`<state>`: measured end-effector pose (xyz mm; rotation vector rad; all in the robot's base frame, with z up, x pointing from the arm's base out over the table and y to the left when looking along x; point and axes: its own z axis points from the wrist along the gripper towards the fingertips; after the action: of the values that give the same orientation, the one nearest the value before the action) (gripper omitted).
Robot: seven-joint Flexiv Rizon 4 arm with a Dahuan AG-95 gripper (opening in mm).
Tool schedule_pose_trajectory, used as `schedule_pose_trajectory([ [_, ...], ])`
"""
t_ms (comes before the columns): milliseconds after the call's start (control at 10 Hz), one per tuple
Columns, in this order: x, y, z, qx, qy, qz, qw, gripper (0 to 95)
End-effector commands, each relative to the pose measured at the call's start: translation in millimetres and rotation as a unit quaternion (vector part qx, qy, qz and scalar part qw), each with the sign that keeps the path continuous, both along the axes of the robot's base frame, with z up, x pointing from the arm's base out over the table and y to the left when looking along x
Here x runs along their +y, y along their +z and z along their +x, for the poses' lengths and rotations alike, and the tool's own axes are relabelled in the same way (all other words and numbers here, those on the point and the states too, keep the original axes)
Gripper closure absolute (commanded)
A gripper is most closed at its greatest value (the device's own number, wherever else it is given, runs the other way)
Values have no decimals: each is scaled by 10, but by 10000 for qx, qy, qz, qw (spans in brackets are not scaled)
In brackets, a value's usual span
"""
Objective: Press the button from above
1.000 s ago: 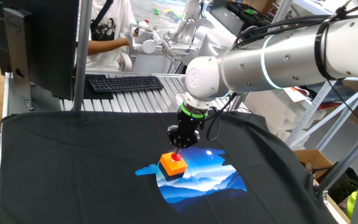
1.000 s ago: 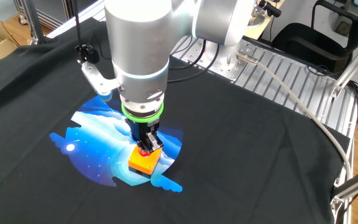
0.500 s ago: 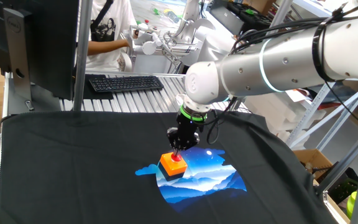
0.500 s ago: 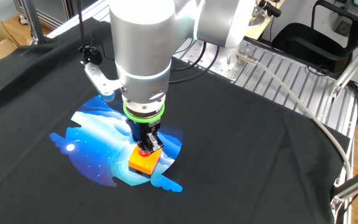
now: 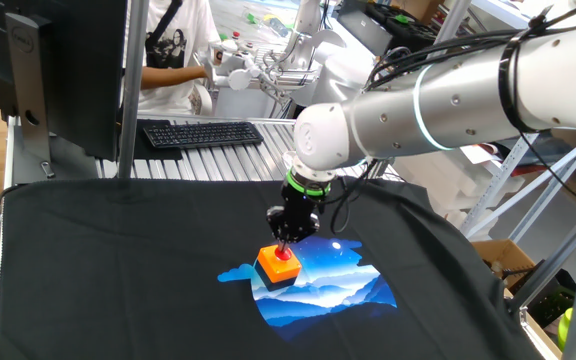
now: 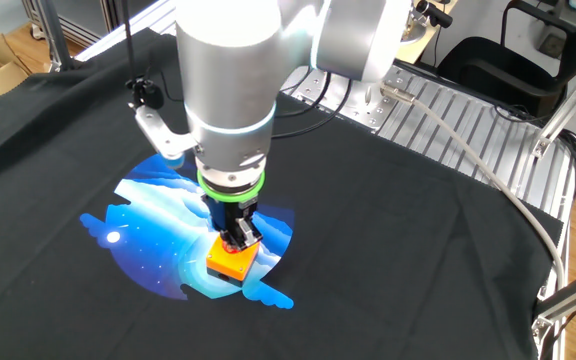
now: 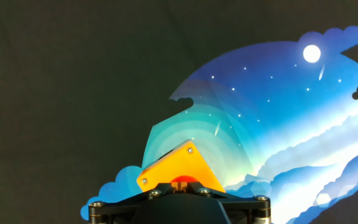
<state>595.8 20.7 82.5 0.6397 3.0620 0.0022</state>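
Little has shifted since the earlier frame beyond the arm sinking slightly, with the pincer [image 5: 285, 241] hanging directly over the button [image 5: 279, 265], its tips at the red dome, whether released or clenched I cannot tell, on the blue print [image 6: 158, 240] at the table's [image 5: 118, 260] centre.

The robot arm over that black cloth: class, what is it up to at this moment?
A single robot arm points its pincer straight down onto a red push button set in a small orange box. The box sits on a black cloth, on its blue night-sky print. The pincer tips are right at the button's dome; whether it is pressed in cannot be judged. A keyboard lies behind the cloth.
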Motion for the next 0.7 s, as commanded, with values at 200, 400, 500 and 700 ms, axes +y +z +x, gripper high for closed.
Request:
schedule_pose_trajectory([
  [200,-5,-78,10,12,-7,52,10000,950],
  [400,9,53,36,32,-10,70,10000,950],
  [500,15,195,52,110,12,62,9999,950],
  [700,8,409,52,125,10,86,9999,950],
])
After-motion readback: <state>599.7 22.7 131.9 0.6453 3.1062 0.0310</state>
